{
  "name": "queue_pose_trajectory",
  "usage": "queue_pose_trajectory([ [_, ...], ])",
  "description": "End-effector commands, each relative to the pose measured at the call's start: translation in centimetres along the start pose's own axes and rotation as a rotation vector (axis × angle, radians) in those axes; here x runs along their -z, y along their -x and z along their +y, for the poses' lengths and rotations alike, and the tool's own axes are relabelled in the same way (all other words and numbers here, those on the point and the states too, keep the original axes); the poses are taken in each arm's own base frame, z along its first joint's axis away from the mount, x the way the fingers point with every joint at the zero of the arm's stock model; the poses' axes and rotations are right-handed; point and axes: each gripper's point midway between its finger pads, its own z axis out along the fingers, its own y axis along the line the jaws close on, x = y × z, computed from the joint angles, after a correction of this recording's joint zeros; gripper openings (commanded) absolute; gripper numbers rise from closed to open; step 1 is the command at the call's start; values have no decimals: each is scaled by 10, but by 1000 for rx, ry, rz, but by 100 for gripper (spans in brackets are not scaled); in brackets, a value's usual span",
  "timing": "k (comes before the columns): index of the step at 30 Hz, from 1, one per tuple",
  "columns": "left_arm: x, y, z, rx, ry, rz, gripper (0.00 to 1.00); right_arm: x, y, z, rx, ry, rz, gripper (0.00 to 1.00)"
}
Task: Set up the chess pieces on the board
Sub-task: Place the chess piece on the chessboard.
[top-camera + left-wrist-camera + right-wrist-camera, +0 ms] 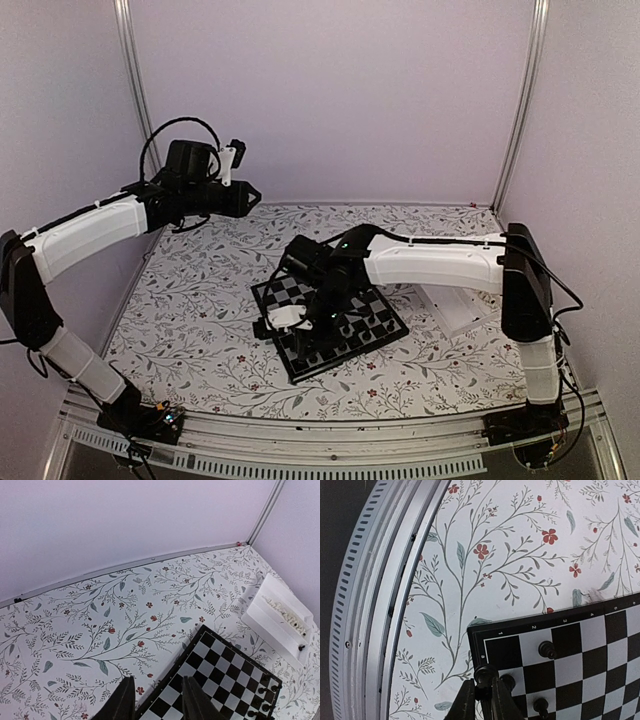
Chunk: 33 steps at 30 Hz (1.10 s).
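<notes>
Clamping a black chess piece [485, 674] at the board [615, 655], the right gripper [481, 700] hovers; the left gripper [156, 702] hangs apart, empty.

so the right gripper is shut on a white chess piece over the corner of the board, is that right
Not quite: the piece is black, not white. The right wrist view shows the right gripper shut on a black chess piece over the corner of the board.
</notes>
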Motion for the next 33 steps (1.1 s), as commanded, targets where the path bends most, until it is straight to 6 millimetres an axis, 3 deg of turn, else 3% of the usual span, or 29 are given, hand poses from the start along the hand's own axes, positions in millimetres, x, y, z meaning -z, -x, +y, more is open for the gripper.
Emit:
queue_pose_trajectory([
  [1, 6, 7, 5, -29, 15, -29, 34, -17, -7, 0, -41, 27, 58, 14],
  [13, 9, 9, 3, -28, 2, -33, 34, -36, -11, -6, -60, 35, 70, 14],
  [28, 4, 3, 1, -28, -19, -11, 34, -46, -12, -17, -72, 0, 71, 16],
  [33, 4, 3, 0, -28, -23, -11, 34, -49, -14, -18, -76, -4, 78, 21],
])
